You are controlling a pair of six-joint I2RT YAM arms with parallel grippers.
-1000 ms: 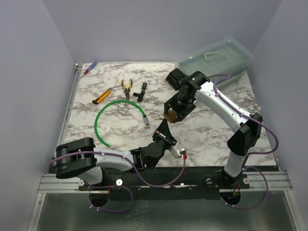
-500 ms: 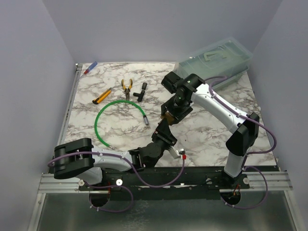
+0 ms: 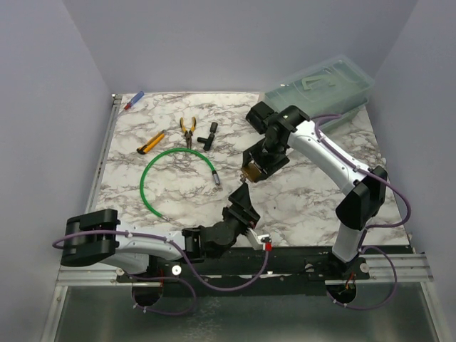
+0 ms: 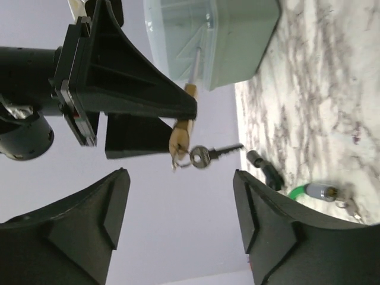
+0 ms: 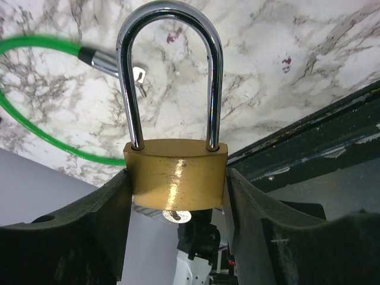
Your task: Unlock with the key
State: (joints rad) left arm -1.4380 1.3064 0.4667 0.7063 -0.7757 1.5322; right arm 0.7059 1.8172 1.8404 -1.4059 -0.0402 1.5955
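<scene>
**Presenting the key (image 4: pixel 205 155) on the brass padlock (image 5: pixel 176 175)**

The key dangles from a ring at the padlock's keyhole end, over the counter (image 3: pixel 299 206) centre. The right tool (image 5: pixel 176 199) clamps the padlock body. The left tool (image 4: pixel 178 178), jaws apart, faces the key.

No text, label or number is legible

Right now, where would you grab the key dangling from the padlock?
The key hangs from the padlock, blade toward the table, ahead of the open left gripper: probably take its round head from there, leaving the blade free.
</scene>
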